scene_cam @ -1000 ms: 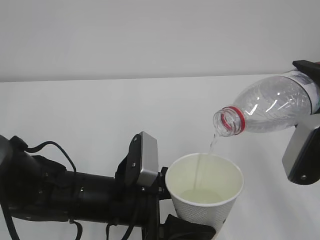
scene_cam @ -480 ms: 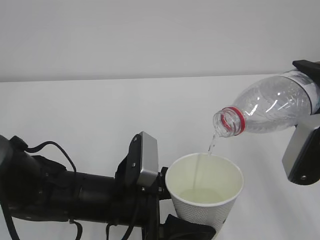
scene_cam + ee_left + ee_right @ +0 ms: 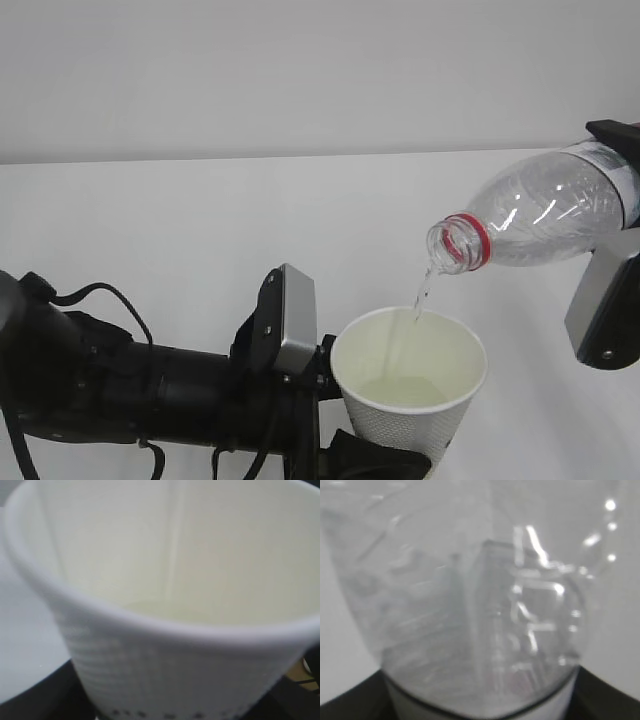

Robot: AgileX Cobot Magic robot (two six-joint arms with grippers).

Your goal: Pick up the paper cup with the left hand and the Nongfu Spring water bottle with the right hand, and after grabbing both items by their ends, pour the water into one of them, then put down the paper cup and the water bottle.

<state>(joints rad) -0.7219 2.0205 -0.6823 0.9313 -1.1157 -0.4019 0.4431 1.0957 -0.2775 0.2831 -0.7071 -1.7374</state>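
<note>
The white paper cup (image 3: 412,425) stands upright at the lower middle, its base held in my left gripper (image 3: 385,462), which is shut on it. The clear Nongfu Spring water bottle (image 3: 540,215) lies tilted, red-ringed mouth down and to the left, above the cup's right rim. My right gripper (image 3: 622,215) is shut on its labelled rear end. A thin stream of water (image 3: 420,295) falls from the mouth into the cup, where a shallow pool (image 3: 403,390) lies. The left wrist view is filled by the cup (image 3: 170,670), the right wrist view by the bottle (image 3: 470,605).
The white table (image 3: 200,220) runs back to a pale wall (image 3: 300,70). My left arm (image 3: 120,385), black with cables and a silver-grey plate (image 3: 292,320), fills the lower left. The right arm's silver plate (image 3: 600,310) hangs at the right edge.
The thin stream keeps running into the cup. Neither arm, the cup nor the bottle has visibly moved.
</note>
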